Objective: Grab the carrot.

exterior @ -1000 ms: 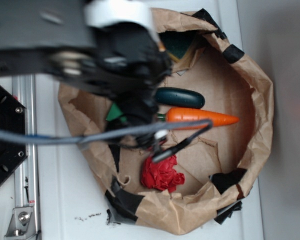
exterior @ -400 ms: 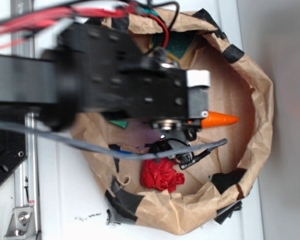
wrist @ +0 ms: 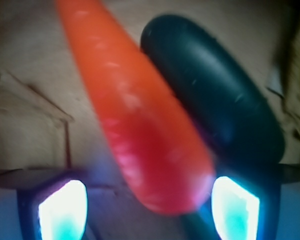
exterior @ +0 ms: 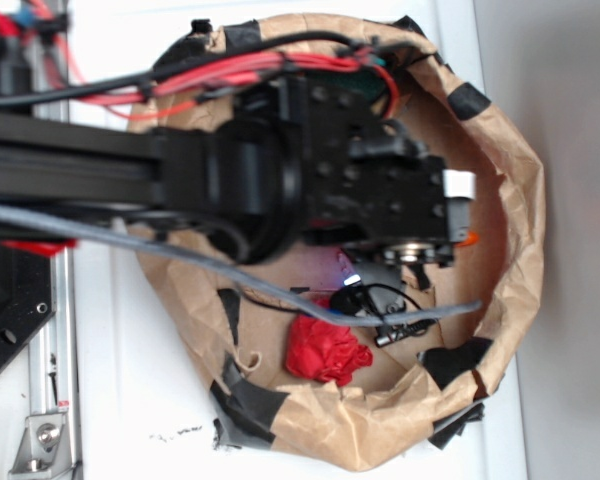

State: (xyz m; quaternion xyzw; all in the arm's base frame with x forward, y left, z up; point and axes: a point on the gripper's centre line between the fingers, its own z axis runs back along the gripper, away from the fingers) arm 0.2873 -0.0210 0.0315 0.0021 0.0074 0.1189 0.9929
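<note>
One orange carrot (wrist: 140, 115) lies on the brown paper floor of a single crumpled paper bag (exterior: 520, 200), touching one dark green cucumber (wrist: 215, 95) beside it. The claw (wrist: 149, 206) hovers just above the carrot's thick end, its two glowing fingertips (wrist: 62, 210) spread wide either side, holding nothing. One red wrinkly ball (exterior: 325, 350) sits nearby. The bag rests on a white desk (exterior: 140, 400). No writing is legible.

Carrot (wrist: 140, 115) tip beyond wrist frame, almost wholly arm-hidden outside
</note>
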